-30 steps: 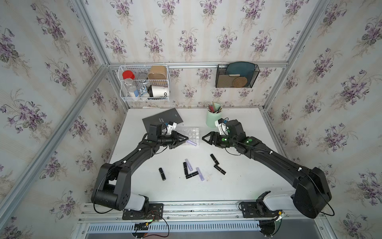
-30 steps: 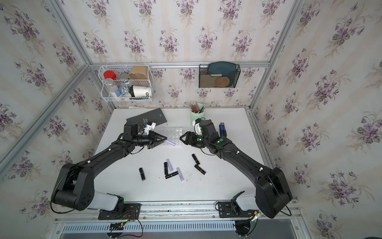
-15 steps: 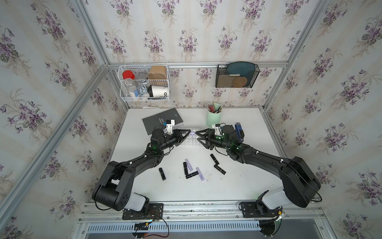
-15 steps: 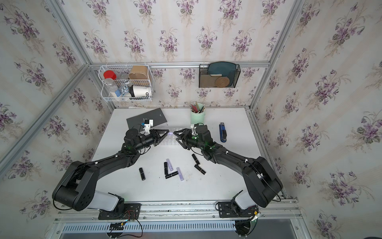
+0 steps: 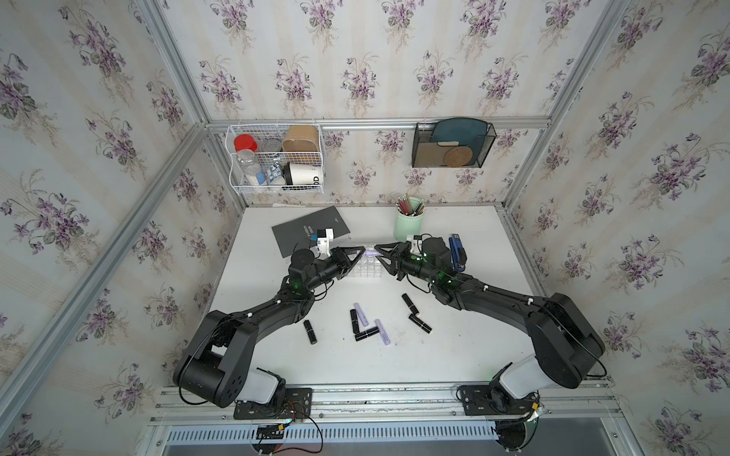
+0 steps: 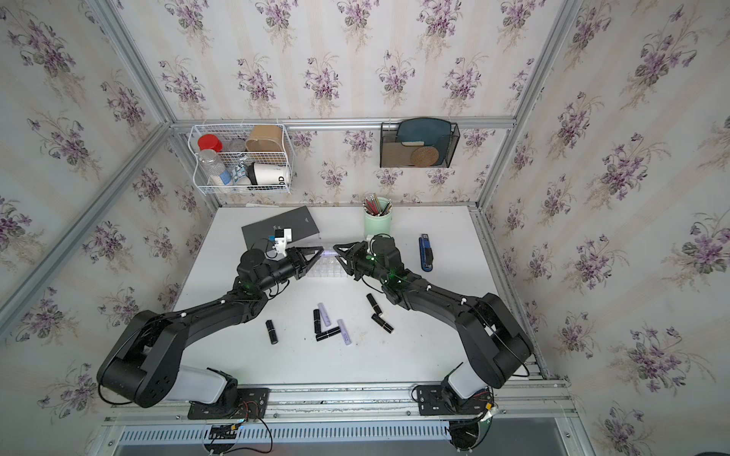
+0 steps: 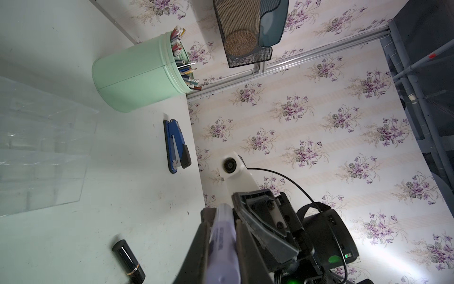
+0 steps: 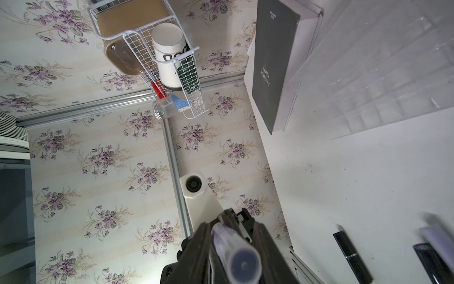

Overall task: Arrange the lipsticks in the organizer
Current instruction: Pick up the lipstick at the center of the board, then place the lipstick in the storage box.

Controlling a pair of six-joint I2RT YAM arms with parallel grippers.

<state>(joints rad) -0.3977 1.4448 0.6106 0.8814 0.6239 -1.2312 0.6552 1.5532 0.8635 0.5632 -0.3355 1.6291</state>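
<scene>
Since a second ago nothing near the bases has shifted on the white table. The lone black lipstick at 7 o'clock, the middle cluster of two black and two lilac tubes at 6, and the black pair at 5 lie flat as before. The change is farther in: the arms, then apart on either side of the organizer, have swung together. The left gripper and right gripper now meet tip to tip above the organizer, a little toward 12 from the table's middle. Both arms reach in low from 7 and 5 o'clock, forearms converging, wrists rolled sideways, each wrist camera facing the other's. The left gripper is clamped on the lilac lipstick, held level. The right gripper's fingers, far narrower than a second ago, flank its free end, but whether they press it cannot be told. Print runs along the tube, too blurred to read. The blue stapler, earlier hidden behind the right arm in a top view, shows at 2 o'clock. The dark book at 11 reads "FASHION SHOW". The mint cup of pencils stands near 12. In the wire basket on the far wall, a white cup shows the letters "OD".
</scene>
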